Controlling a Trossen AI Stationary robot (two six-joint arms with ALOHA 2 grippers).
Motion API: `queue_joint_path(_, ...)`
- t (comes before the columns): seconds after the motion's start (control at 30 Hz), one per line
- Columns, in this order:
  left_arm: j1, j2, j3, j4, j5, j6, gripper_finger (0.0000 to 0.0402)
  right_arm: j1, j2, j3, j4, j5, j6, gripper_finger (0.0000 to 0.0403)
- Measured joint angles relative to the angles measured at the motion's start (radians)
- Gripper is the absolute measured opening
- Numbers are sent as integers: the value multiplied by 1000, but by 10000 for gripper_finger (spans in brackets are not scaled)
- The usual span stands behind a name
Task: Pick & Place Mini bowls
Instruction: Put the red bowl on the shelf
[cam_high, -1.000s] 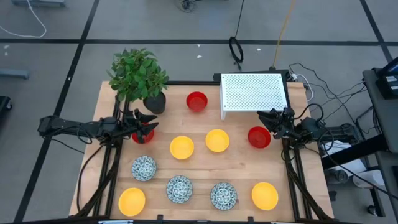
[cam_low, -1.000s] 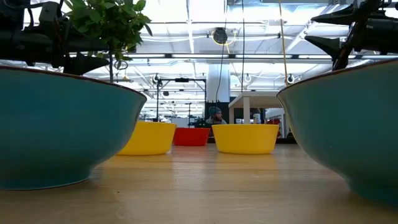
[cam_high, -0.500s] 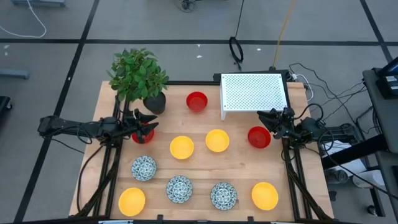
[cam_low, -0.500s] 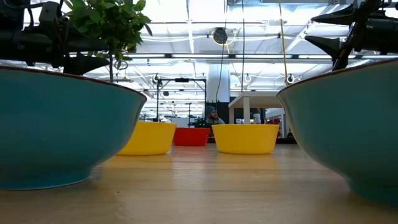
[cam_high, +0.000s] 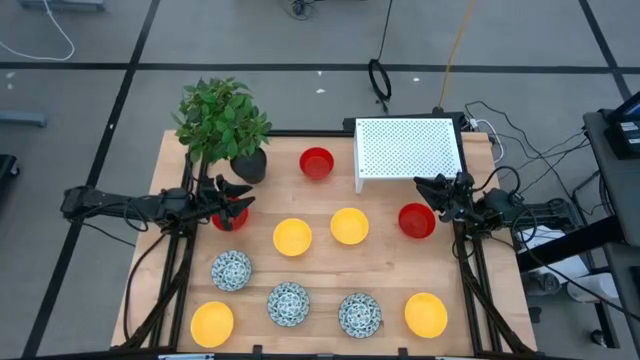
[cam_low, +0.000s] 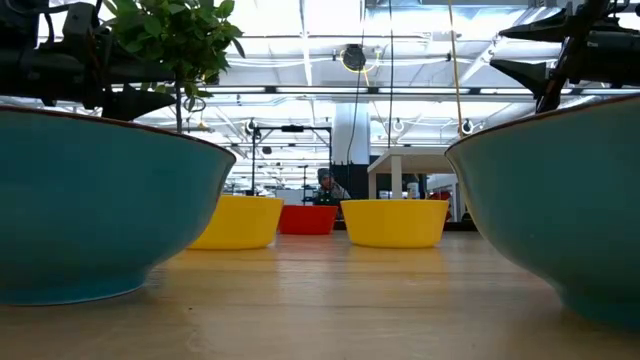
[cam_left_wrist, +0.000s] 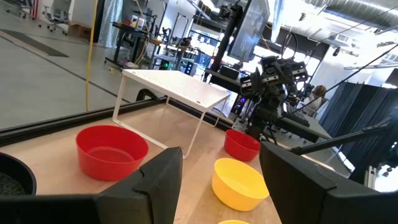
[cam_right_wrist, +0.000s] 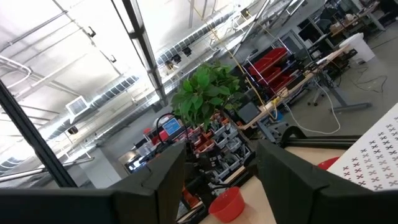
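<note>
Several mini bowls sit upright on the wooden table: red ones (cam_high: 316, 162) (cam_high: 416, 221) (cam_high: 229, 216), yellow ones (cam_high: 292, 237) (cam_high: 349, 226) (cam_high: 212, 323) (cam_high: 426, 314), and patterned ones (cam_high: 231, 270) (cam_high: 288, 304) (cam_high: 359, 315). My left gripper (cam_high: 241, 194) (cam_left_wrist: 221, 180) is open and hovers over the left red bowl, pointing toward the table's right. My right gripper (cam_high: 422, 190) (cam_right_wrist: 221, 180) is open. It hangs in the air just beyond the right red bowl and points left. Neither gripper touches anything.
A dark pot with a leafy plant (cam_high: 225, 125) stands at the far left. A white perforated rack (cam_high: 408, 148) stands on wire legs at the far right. Bare wood (cam_high: 390, 270) lies between the middle and near rows. People and shelving show beyond the table.
Both arms and all the bowls have kept still. In the low view, a person far behind the table has shifted a little to the left.
</note>
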Motion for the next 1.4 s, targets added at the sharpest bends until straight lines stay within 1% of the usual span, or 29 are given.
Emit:
queue_joint_path(0.2, 0, 0, 0, 0, 0, 0, 218, 0, 0, 0, 0, 0, -24, 185)
queue_joint_path(0.3, 0, 0, 0, 0, 0, 0, 218, 0, 0, 0, 0, 0, -9, 185)
queue_joint_path(0.63, 0, 0, 0, 0, 0, 0, 218, 0, 0, 0, 17, 0, 190, 185)
queue_joint_path(0.8, 0, 0, 0, 0, 0, 0, 218, 0, 5, 0, 16, 0, 242, 185)
queue_joint_path(0.97, 0, 0, 0, 0, 0, 0, 218, 0, 9, 0, 15, -6, 334, 185)
queue_joint_path(1.1, 0, 0, 0, 0, 0, 0, 218, 0, 12, 2, 15, -57, 303, 185)
queue_joint_path(1.23, 0, 0, 0, 0, 0, 0, 218, 0, 40, 36, 14, -55, 257, 185)
queue_joint_path(1.4, 0, 0, 0, 0, 0, 0, 218, 1, 115, 115, -11, -57, 126, 185)
